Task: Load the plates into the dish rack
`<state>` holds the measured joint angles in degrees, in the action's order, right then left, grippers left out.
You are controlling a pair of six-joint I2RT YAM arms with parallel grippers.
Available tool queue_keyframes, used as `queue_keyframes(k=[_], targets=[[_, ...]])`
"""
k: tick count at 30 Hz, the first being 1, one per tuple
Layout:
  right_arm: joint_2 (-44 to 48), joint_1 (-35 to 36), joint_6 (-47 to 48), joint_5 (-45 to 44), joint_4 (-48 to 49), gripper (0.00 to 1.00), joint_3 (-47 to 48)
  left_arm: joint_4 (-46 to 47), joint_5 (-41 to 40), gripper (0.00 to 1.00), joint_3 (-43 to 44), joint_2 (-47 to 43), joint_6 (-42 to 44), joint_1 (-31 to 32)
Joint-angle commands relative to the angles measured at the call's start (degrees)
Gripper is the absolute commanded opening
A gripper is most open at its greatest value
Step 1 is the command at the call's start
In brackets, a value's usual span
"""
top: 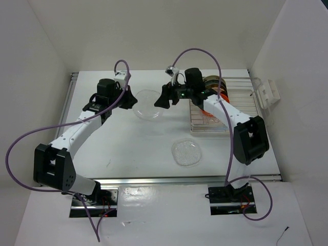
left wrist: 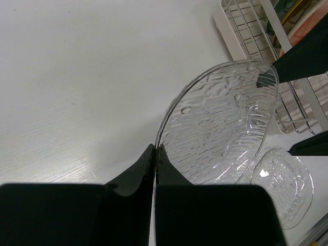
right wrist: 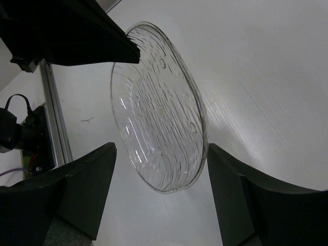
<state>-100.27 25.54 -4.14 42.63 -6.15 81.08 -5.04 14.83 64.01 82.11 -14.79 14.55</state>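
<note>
- While the left pincer [left wrist: 155, 149] is pressed together on the near rim of a clear glass plate [left wrist: 220, 123], it holds that plate off the table [top: 128, 148]. The plate is tilted up on edge, its disc reaching away from those fingertips towards the other arm.
- From the left pincer, the plate's free rim lies straight ahead, and that is the edge the coming move turns on. I judge this to be a handover, with the far rim offered across.
- On the plate's far side the right pincer [top: 163, 101] is spread wide, with one finger to each side of the free rim, so the glass sits in the gap. Whether either pad touches the glass yet, I cannot tell.
- Being the nearer arm to the dish rack [top: 207, 124], the right arm would likely carry the plate there. The rack stands just behind that pincer, with coloured plates [top: 212, 83] standing in its far end and the near slots bare.
- Nearer the arm bases than the right pincer, a second clear glass plate [top: 186, 152] lies flat, apart from the held one and out of the path to the rack.
</note>
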Motion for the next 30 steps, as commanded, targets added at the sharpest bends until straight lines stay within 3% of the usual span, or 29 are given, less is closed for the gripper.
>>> queue_keyframes(k=[1, 10, 11, 13, 14, 15, 20, 22, 23, 24, 25, 27, 30], targets=[[-1.68, 1.09, -0.96, 0.79, 2.37, 0.78, 2.42, 5.04, 2.65, 0.00, -0.02, -2.91, 0.64, 0.13], [-1.68, 1.09, 0.10, 0.08, 1.85, 0.76, 5.32, 3.53, 1.34, 0.00, -0.63, -3.71, 1.16, -0.39], [-1.68, 1.09, 0.10, 1.39, 1.85, 0.71, 5.32, 4.24, 2.21, 0.00, -0.64, -4.58, 1.16, -0.40], [-2.30, 1.09, 0.10, 2.45, 1.85, 0.37, 5.32, 5.65, 4.24, 0.00, -1.25, -5.11, 1.16, -0.40], [-3.17, 1.09, -0.77, 2.46, 1.15, 0.13, 5.84, 5.65, 4.85, 0.00, -1.25, -5.11, 1.16, -0.40], [-3.96, 1.09, -0.78, 1.50, 0.62, 0.00, 6.89, 5.65, 5.38, 0.00, -1.25, -5.11, 1.16, -0.40], [-3.97, 1.62, 2.64, -3.51, -4.21, 0.00, 9.27, 5.04, 6.00, 0.01, -1.86, -5.90, 0.64, -0.40], [-2.40, 1.62, 5.45, -9.47, -5.35, 0.00, 10.67, 5.04, 7.40, 0.16, -1.87, -7.04, 1.42, -0.40], [-1.87, 1.62, 6.85, -12.19, -7.01, 0.00, 11.38, 4.52, 7.93, 0.57, -1.26, -7.05, 1.95, -0.40], [-1.16, 1.62, 10.35, -14.83, -7.81, 0.00, 11.90, 3.21, 7.93, 0.85, -1.25, -7.66, 1.95, -0.40], [0.50, 1.62, 12.47, -20.78, -8.43, 0.00, 12.52, 2.58, 7.93, 1.00, 0.31, -7.66, 2.56, -0.40], [4.18, 1.10, 20.00, -29.22, -8.96, 0.00, 12.53, 0.48, 7.93, 1.00, 2.77, -8.19, 2.57, -0.40], [9.20, -1.09, 31.85, -35.06, -6.25, 0.00, 9.02, -1.81, 8.46, 1.00, 5.15, -8.80, 3.97, -0.40]])
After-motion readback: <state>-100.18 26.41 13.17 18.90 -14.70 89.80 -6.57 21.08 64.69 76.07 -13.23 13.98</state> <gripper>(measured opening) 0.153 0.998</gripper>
